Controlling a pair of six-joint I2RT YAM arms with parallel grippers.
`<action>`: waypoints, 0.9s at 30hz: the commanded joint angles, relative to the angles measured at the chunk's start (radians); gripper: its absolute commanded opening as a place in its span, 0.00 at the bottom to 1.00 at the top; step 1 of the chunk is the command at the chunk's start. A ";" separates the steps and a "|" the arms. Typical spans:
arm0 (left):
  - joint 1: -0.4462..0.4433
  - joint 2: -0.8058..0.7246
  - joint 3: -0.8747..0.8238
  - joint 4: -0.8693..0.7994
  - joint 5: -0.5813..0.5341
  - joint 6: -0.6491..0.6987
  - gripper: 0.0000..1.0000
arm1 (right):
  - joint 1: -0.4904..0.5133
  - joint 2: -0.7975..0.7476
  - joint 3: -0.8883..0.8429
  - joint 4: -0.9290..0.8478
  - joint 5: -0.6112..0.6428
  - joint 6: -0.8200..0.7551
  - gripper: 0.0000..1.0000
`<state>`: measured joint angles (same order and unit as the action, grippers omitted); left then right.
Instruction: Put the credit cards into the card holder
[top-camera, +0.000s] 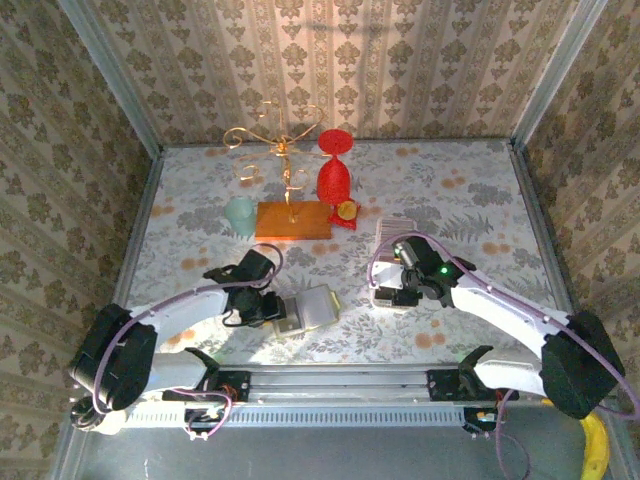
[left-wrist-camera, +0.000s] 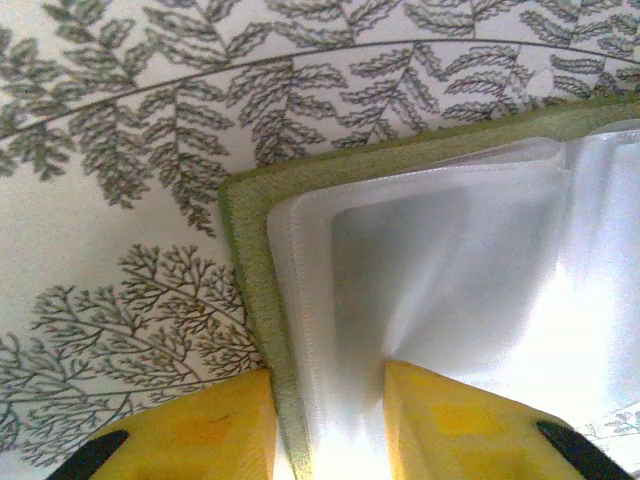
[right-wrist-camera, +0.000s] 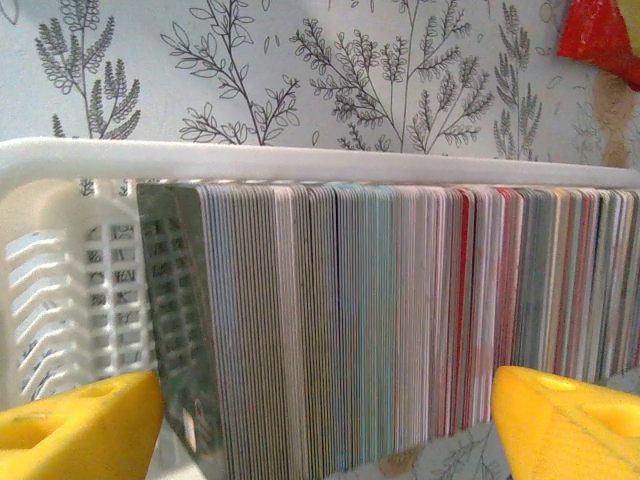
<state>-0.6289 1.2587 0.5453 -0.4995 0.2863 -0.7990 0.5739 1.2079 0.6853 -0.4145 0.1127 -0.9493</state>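
Floral surface (top-camera: 480, 200): I see the green card holder (top-camera: 312, 307) lying open near-left of centre. The white basket (top-camera: 396, 231) sits right of centre, with the credit cards (right-wrist-camera: 400, 320) packed on edge in a row inside it. Left end effector (left-wrist-camera: 328, 430) straddles the holder's left edge with a narrow gap, one finger outside the cover and one on the clear sleeve; can't tell if it's clamped. Right end effector (right-wrist-camera: 325, 420) is spread wide, flanking the card stack, gripping nothing.
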 joint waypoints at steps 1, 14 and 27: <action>-0.011 0.044 0.014 0.179 0.044 0.055 0.31 | 0.010 0.043 0.015 0.068 0.021 -0.026 0.85; -0.010 0.065 0.026 0.181 0.057 0.073 0.27 | 0.055 0.096 0.000 0.062 0.021 -0.075 0.66; -0.010 0.046 0.011 0.165 0.054 0.071 0.24 | 0.062 -0.015 -0.007 -0.010 0.052 -0.081 0.30</action>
<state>-0.6346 1.3201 0.5591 -0.3458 0.3302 -0.7471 0.6350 1.2301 0.6853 -0.4076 0.1242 -1.0222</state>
